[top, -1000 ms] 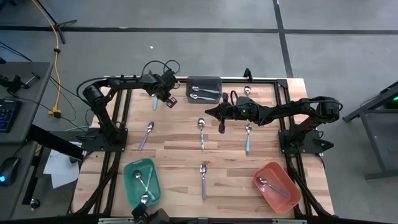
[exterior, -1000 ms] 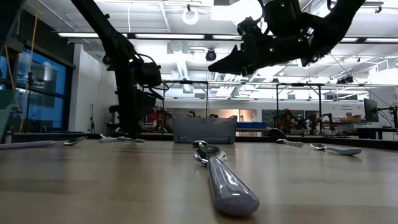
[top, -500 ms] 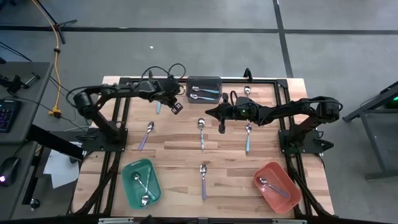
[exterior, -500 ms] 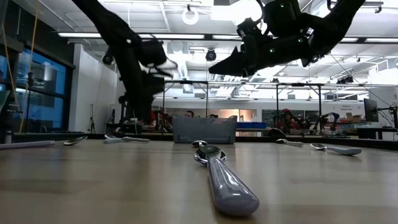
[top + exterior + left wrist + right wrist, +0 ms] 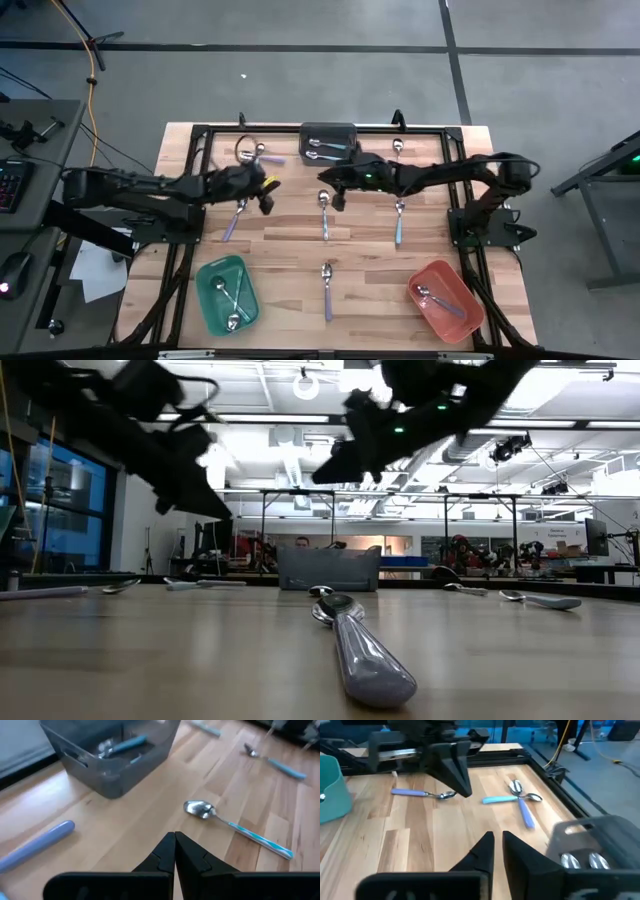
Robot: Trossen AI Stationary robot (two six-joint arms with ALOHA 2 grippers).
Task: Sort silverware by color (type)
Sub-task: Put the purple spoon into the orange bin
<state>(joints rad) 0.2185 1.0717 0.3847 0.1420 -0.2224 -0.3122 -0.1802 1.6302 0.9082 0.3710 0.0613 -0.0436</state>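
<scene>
Spoons lie scattered on the wooden table [image 5: 290, 235]: a lavender one [image 5: 235, 218], a blue one [image 5: 323, 212], another blue one [image 5: 398, 222], one nearer the near edge [image 5: 327, 290], one at the far edge [image 5: 397, 147], and two crossed spoons [image 5: 262, 155]. My left gripper [image 5: 270, 190] hovers shut beside the lavender spoon; in its wrist view [image 5: 175, 837] the blue spoon [image 5: 235, 827] lies ahead. My right gripper [image 5: 324, 179], fingers a narrow gap apart [image 5: 497, 837], hangs above the table near the blue spoon's bowl. Both are empty.
A grey bin [image 5: 328, 143] at the far edge holds blue spoons. A green bin [image 5: 228, 293] near the left corner holds silver ones, and a red bin [image 5: 445, 300] near the right corner holds a lavender one. A lavender spoon [image 5: 360, 645] lies close to the low camera.
My left gripper has swung from the far edge beside the grey bin toward the near edge, and its arm now reaches in from the table's left. My right gripper has shifted a little toward the table's left.
</scene>
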